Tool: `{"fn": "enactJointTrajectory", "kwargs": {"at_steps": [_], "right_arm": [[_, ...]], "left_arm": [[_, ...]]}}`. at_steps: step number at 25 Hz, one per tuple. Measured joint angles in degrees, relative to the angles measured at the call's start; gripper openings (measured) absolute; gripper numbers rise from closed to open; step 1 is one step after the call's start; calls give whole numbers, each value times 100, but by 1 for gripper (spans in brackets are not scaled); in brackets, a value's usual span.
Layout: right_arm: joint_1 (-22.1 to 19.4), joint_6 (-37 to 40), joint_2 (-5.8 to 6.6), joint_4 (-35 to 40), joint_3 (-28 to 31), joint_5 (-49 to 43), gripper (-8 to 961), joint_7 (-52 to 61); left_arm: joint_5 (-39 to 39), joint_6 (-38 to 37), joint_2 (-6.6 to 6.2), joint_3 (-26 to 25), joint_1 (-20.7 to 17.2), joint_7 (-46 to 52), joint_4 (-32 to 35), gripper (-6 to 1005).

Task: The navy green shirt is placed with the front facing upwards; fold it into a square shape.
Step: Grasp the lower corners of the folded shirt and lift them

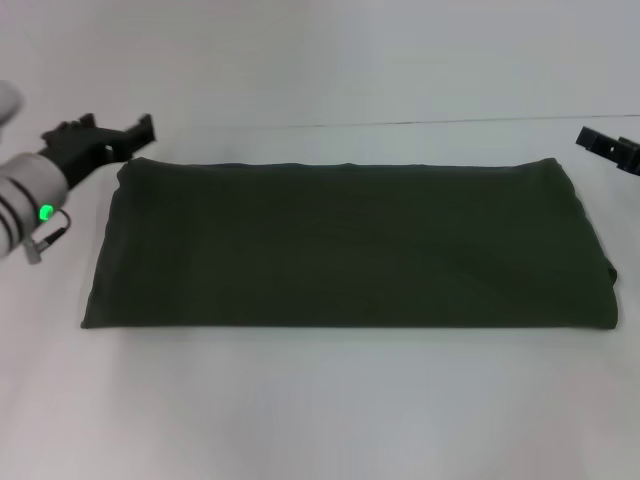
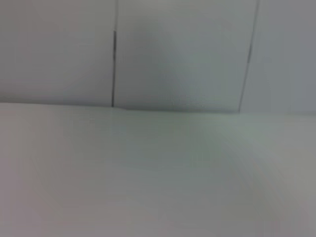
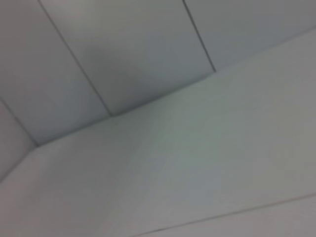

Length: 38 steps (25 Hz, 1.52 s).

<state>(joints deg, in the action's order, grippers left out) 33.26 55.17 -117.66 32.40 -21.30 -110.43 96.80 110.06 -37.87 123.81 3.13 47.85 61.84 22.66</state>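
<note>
The navy green shirt (image 1: 345,245) lies on the white table in the head view, folded into a wide flat band with only plain green cloth showing; no lettering or label is visible. My left gripper (image 1: 128,138) is just off the shirt's far left corner, holding nothing. My right gripper (image 1: 610,146) is at the right edge of the head view, beyond the shirt's far right corner, apart from the cloth. Both wrist views show only bare table and wall panels, no shirt and no fingers.
The white table (image 1: 320,420) spreads around the shirt, with a wide bare strip in front of it. A pale panelled wall (image 2: 182,49) rises behind the table's far edge.
</note>
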Motion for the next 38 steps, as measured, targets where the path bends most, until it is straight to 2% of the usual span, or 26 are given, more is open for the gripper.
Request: {"fn": "enactJointTrajectory", "kwargs": {"at_steps": [4, 7, 12, 16, 22, 30, 32, 38], "right_arm": [[-209, 763, 32, 74, 27, 325, 737, -411], [-352, 1355, 7, 85, 36, 508, 737, -875], [-500, 2063, -25, 63, -1, 523, 737, -1275], [-617, 2390, -40, 58, -8, 504, 737, -1343], [-680, 2496, -40, 44, -8, 500, 738, -1350], [-638, 2466, -94, 38, -6, 496, 738, -1368], [-628, 2463, -96, 38, -10, 496, 737, -1403], [-625, 2459, -99, 31, -15, 496, 736, -1440]], "left_arm": [[11, -748, -73, 58, -264, 985, 297, 847], [-7, -1453, -121, 232, -519, 1606, 519, 847], [-9, -2740, -130, 557, -1038, 2650, 1065, 847], [-12, -3598, -116, 577, -1419, 3109, 1368, 846], [57, -4254, -75, 588, -1889, 4022, 1757, 846], [49, -4551, -9, 586, -2073, 4444, 1905, 846], [263, -4519, -40, 648, -2069, 4442, 1944, 846], [1539, -4470, -134, 887, -1987, 4358, 2444, 846]]}}
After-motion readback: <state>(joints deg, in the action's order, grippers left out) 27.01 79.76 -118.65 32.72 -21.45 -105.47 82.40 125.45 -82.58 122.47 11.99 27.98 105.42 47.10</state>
